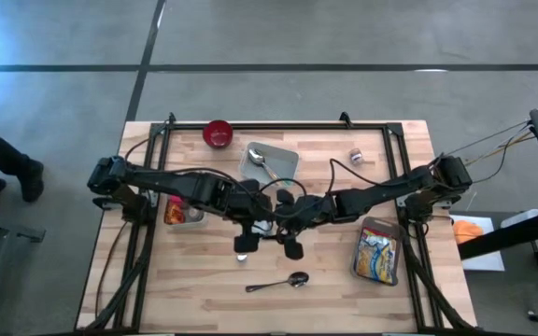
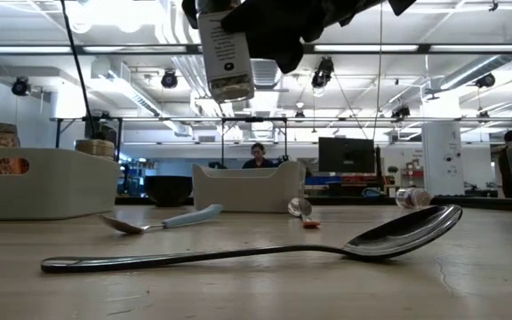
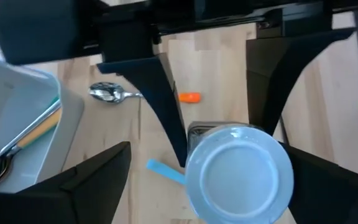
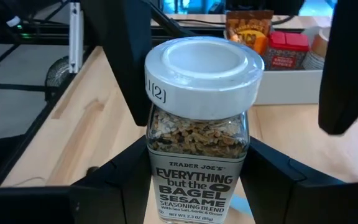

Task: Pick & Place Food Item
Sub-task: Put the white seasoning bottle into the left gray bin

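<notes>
Your right gripper (image 1: 292,245) grips the seasoning jar (image 4: 196,134) aloft mid-table; left gripper (image 1: 243,241) fingers are spread apart. A grey tray (image 1: 282,161) holds a spoon (image 1: 261,161); another spoon (image 2: 256,249) lies on the wooden table (image 1: 204,289).

The seasoning jar (image 4: 197,130) carries a front label reading "TRADER JOE'S EVERYTHING but the BAGEL SESAME SEASONING BLEND". Above that label, the rim of its white lid (image 4: 204,73) is marked "[2]".

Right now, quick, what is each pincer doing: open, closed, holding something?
Left pincer: open, fingers spread around the seasoning jar lid.
Right pincer: closed on the seasoning jar, holding it up off the table.
</notes>
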